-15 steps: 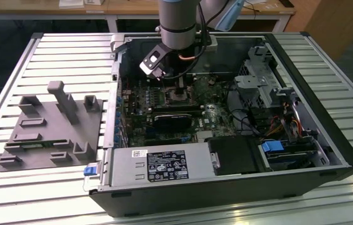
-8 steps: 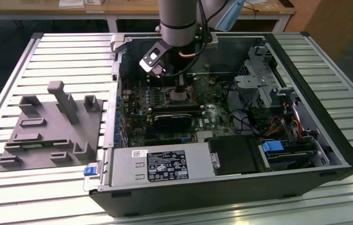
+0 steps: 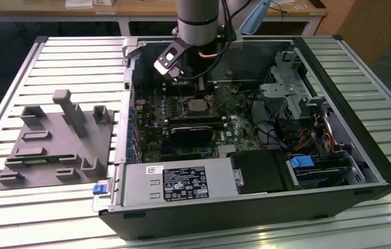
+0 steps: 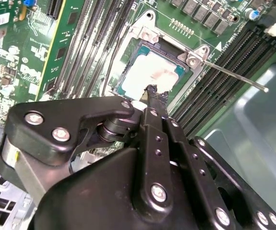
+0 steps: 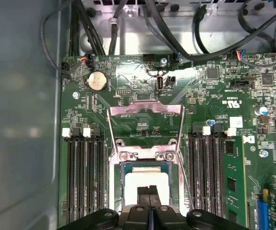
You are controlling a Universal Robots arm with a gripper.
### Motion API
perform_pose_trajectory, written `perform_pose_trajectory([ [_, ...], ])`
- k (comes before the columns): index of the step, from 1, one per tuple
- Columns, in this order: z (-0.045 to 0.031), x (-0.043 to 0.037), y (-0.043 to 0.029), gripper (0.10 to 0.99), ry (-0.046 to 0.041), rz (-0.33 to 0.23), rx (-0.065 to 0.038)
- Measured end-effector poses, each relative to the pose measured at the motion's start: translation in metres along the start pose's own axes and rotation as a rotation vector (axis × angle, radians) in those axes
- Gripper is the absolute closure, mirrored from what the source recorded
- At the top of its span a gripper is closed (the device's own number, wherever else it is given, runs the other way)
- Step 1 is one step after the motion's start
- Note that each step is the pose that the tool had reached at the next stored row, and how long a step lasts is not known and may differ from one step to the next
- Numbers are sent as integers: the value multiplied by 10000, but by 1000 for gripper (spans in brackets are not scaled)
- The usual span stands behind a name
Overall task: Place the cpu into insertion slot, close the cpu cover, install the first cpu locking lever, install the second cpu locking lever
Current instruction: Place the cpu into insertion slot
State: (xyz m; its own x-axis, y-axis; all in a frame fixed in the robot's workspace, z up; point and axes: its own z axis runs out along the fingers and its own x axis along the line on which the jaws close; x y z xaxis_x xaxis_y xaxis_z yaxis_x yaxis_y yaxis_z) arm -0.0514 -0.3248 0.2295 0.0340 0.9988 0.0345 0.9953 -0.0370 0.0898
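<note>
The pincer point(image 4: 153, 93), fingers pressed together with nothing between them, hangs right over the cpu point(image 4: 152, 72). The cpu lies flat in the insertion slot point(image 5: 142, 155). The cpu cover point(image 5: 145, 109) is swung open and a thin locking lever point(image 4: 234, 76) sticks out free. A sideways nudge from the tips could shift the chip off its seat or harm the contacts beneath, and the loose lever could snag the arm. The open computer case point(image 3: 251, 207) lies on a slatted metal desk point(image 3: 77, 62) beside a grey fixture point(image 3: 56, 140), with wooden tables point(image 3: 147, 8) behind.
</note>
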Motion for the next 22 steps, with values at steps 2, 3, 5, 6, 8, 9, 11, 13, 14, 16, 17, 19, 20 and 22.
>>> perform_pose_trajectory([
  [2, -37, 1, 3, 980, 0, 0, 0],
  [3, -56, 2, 5, 980, 1, -1, -1],
  [5, -95, 3, 9, 980, 1, -1, -3],
  [6, -116, 4, 11, 980, 0, -1, -4],
  [8, -158, 5, 15, 980, 1, -2, -7],
  [9, -180, 6, 16, 980, 0, -1, -8],
  [11, -223, 8, 20, 980, 2, -1, -11],
  [13, -259, 9, 24, 980, 0, -1, -11],
  [14, -276, 10, 25, 980, 0, -1, -12],
  [16, -309, 11, 28, 980, 1, -1, -14],
  [17, -319, 11, 29, 980, 1, -1, -13],
  [19, -321, 11, 29, 980, 3, -1, -15],
  [20, -321, 11, 29, 980, 4, -1, -16],
  [22, -325, 11, 29, 980, 1, -1, -14],
])
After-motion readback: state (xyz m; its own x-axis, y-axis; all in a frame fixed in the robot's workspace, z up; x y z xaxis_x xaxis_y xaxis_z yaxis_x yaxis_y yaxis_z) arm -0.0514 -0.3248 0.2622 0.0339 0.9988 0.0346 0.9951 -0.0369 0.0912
